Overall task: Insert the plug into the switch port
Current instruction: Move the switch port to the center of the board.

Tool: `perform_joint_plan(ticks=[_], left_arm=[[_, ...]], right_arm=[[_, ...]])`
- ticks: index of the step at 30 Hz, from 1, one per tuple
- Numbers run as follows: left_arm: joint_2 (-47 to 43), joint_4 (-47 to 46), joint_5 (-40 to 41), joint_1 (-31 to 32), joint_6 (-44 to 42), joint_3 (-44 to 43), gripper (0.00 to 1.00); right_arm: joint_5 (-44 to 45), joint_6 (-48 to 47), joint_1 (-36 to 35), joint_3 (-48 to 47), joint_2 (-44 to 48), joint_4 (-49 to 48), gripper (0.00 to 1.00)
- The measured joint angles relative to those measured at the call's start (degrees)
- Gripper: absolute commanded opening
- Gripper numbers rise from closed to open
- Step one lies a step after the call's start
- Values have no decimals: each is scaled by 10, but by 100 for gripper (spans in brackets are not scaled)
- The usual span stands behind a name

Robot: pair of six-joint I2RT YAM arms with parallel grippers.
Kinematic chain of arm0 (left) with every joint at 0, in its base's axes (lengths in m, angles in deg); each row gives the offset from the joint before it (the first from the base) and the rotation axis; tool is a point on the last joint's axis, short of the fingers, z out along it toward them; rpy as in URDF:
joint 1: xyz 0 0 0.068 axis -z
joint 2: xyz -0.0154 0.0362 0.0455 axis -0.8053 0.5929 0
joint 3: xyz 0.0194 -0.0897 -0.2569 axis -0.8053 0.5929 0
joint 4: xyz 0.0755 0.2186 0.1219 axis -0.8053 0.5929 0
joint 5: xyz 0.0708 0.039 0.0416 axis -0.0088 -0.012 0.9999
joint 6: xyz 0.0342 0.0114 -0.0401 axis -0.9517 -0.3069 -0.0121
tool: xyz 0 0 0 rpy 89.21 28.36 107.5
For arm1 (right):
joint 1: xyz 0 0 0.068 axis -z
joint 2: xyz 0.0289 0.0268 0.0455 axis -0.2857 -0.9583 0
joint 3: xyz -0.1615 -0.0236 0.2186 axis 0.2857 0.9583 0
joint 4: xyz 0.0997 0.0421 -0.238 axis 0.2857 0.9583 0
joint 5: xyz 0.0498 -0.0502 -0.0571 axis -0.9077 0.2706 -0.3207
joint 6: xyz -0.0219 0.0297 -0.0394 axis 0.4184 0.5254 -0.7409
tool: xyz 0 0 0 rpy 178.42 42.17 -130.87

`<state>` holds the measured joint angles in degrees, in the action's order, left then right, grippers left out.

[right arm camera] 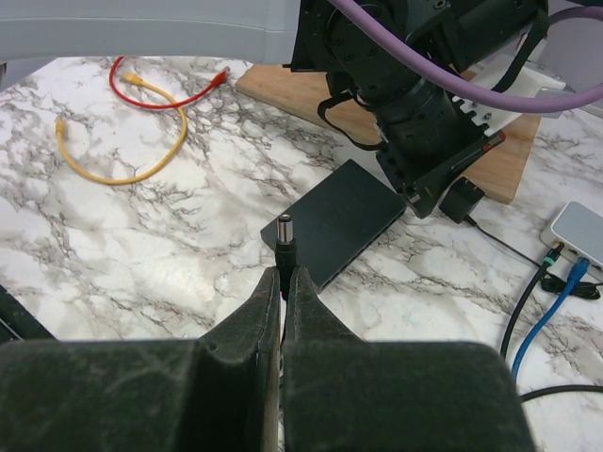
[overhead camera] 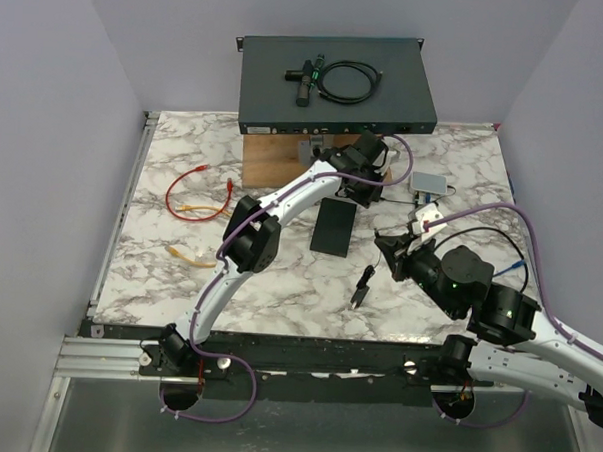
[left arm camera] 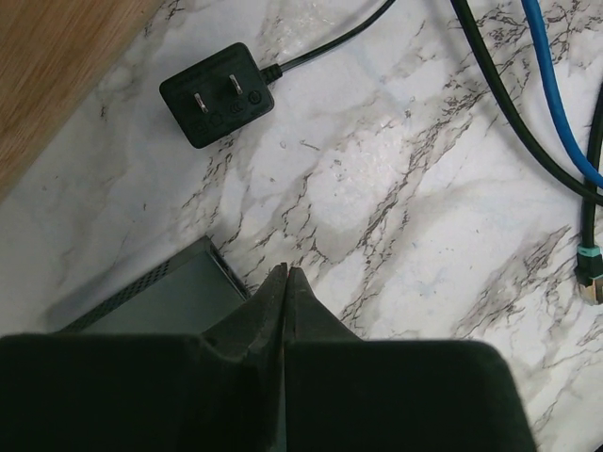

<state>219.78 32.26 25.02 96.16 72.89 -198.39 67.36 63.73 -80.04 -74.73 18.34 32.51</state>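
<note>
Black plug (right arm camera: 285, 235) sits pinched in the right gripper (right arm camera: 284, 280), whose jaws are narrowed tight on it, the plug's metal tip poking out past the fingertips. Just beyond it lies a flat box (right arm camera: 334, 221). The switch (overhead camera: 333, 82) sits well beyond, on a wood block (overhead camera: 269, 160). The left gripper (left arm camera: 286, 275) is closed on nothing above marble (left arm camera: 424, 235), with an adapter (left arm camera: 217, 94) ahead and to its left.

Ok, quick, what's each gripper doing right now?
Left gripper: closed, fingers pressed together, holding nothing.
Right gripper: closed on the barrel plug, whose tip sticks out past the fingers.
</note>
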Motion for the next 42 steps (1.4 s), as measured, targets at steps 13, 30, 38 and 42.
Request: perform_joint_plan(ticks=[13, 30, 38, 42], left_arm=[[-38, -59, -6, -5, -8, 99, 0], [-27, 38, 68, -23, -38, 7, 0], [-17, 38, 59, -22, -62, 3, 0], [-29, 25, 51, -22, -66, 39, 0]], right_arm=[[0, 0, 0, 4, -7, -4, 1], [-2, -5, 0, 5, -5, -4, 1], [-2, -6, 0, 5, -10, -4, 1], [-2, -6, 0, 5, -15, -4, 1]])
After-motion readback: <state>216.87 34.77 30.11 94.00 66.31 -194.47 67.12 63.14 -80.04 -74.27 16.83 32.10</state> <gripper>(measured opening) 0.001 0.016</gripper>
